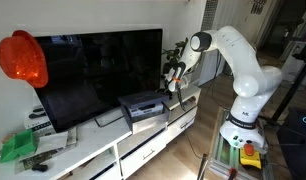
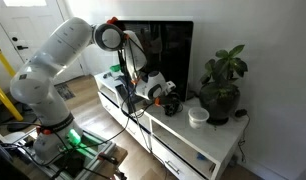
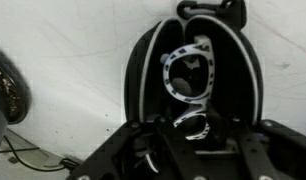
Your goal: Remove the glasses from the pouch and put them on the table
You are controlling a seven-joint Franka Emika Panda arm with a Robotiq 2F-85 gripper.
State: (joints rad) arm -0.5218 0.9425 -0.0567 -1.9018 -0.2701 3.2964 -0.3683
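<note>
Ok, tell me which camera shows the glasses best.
The wrist view: the white-framed glasses sit close up inside the open black pouch. In both exterior views they are too small and dark to make out.

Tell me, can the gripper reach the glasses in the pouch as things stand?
Probably yes. In the wrist view the pouch lies open, the glasses show uncovered inside, and the gripper hangs close in front of them. The pouch's walls hug the frame, so room to close on it may be tight.

The glasses (image 3: 188, 75) look glossy plastic, the pouch (image 3: 235, 75) matt black, the table (image 3: 63, 90) smooth.
</note>
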